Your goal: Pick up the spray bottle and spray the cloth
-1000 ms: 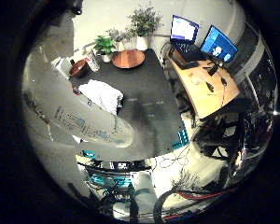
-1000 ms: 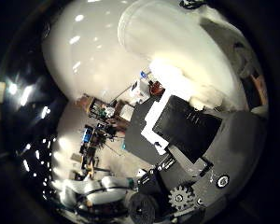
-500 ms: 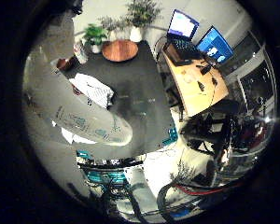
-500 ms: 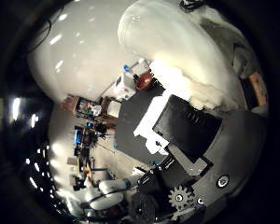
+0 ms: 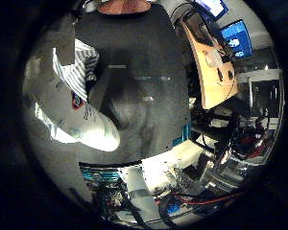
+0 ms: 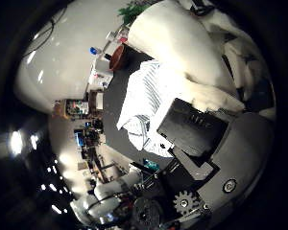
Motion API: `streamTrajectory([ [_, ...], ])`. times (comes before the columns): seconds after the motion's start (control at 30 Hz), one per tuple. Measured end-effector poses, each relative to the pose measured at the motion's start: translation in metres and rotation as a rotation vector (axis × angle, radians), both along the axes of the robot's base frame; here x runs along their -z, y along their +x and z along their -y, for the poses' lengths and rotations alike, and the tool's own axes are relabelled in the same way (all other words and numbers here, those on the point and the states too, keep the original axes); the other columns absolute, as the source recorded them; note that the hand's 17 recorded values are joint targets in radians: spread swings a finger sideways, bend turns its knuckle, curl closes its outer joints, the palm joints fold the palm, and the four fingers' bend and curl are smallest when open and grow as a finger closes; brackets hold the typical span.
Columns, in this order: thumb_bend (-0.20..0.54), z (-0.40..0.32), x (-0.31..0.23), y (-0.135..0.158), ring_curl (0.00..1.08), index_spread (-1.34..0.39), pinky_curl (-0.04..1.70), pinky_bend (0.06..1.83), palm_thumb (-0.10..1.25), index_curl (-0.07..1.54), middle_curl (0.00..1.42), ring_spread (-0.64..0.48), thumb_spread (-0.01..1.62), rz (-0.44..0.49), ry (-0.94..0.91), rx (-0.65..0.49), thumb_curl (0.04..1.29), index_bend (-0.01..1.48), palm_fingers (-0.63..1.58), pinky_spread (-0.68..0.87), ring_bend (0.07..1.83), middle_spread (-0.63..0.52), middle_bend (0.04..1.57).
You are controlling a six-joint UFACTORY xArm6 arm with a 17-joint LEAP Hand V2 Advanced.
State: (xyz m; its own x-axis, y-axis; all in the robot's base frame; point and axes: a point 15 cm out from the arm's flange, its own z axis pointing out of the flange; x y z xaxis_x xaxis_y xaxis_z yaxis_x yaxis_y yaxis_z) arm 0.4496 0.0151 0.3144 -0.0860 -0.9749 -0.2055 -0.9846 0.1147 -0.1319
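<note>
The white spray bottle (image 5: 72, 115) with a printed label lies close against the palm, above the table. My right hand (image 6: 206, 153) shows as black and geared parts, with a black finger (image 6: 192, 127) pressed against the bottle's white body (image 6: 177, 48). The striped white cloth (image 6: 141, 98) lies crumpled on the dark table (image 5: 134, 72), under the bottle. In the little finger side view the bottle hides part of the cloth (image 5: 84, 64).
A wooden desk (image 5: 213, 72) with two lit monitors (image 5: 235, 36) stands beside the dark table. A round wooden board (image 6: 119, 55) and a green plant (image 6: 134, 9) stand at its far end. Equipment crowds the floor (image 5: 134, 191) at its near end.
Both views have swung, so the camera has moved. The cloth now shows larger and nearer the bottle. The bottle stays against the palm.
</note>
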Motion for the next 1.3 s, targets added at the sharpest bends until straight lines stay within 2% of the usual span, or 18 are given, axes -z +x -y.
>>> streamTrajectory([
  [0.1, -0.017, 0.004, -0.012, 0.000, 0.57, -0.28, 0.59, 1.28, 0.96, 0.67, 0.69, -0.22, 0.72, 0.018, 0.000, 0.005, 0.98, 1.13, 1.23, -0.35, 1.43, -0.18, 1.33],
  [0.13, -0.017, 0.006, -0.043, 0.004, 0.57, -0.28, 0.59, 1.28, 0.96, 0.67, 0.69, -0.22, 0.72, 0.058, -0.002, 0.002, 0.98, 1.13, 1.23, -0.35, 1.43, -0.18, 1.33],
  [0.37, -0.017, 0.003, -0.132, 0.001, 0.57, -0.28, 0.60, 1.27, 0.96, 0.67, 0.69, -0.22, 0.72, 0.140, 0.019, -0.016, 0.97, 1.13, 1.23, -0.35, 1.43, -0.19, 1.33],
  [0.67, -0.018, -0.016, -0.203, -0.023, 0.57, -0.29, 0.60, 1.27, 0.95, 0.66, 0.68, -0.22, 0.71, 0.205, 0.111, -0.043, 0.98, 1.13, 1.23, -0.35, 1.43, -0.20, 1.33],
  [0.83, -0.018, -0.020, -0.196, -0.026, 0.57, -0.29, 0.60, 1.27, 0.95, 0.66, 0.68, -0.22, 0.70, 0.199, 0.113, -0.051, 0.98, 1.13, 1.23, -0.35, 1.43, -0.20, 1.33],
  [1.17, -0.017, -0.023, -0.107, -0.011, 0.57, -0.29, 0.60, 1.27, 0.96, 0.66, 0.68, -0.22, 0.69, 0.117, 0.126, -0.017, 0.99, 1.13, 1.23, -0.35, 1.43, -0.20, 1.33],
  [1.3, -0.018, -0.034, -0.108, -0.008, 0.57, -0.29, 0.60, 1.27, 0.96, 0.66, 0.68, -0.22, 0.68, 0.127, 0.127, -0.033, 0.99, 1.13, 1.23, -0.35, 1.43, -0.20, 1.33],
])
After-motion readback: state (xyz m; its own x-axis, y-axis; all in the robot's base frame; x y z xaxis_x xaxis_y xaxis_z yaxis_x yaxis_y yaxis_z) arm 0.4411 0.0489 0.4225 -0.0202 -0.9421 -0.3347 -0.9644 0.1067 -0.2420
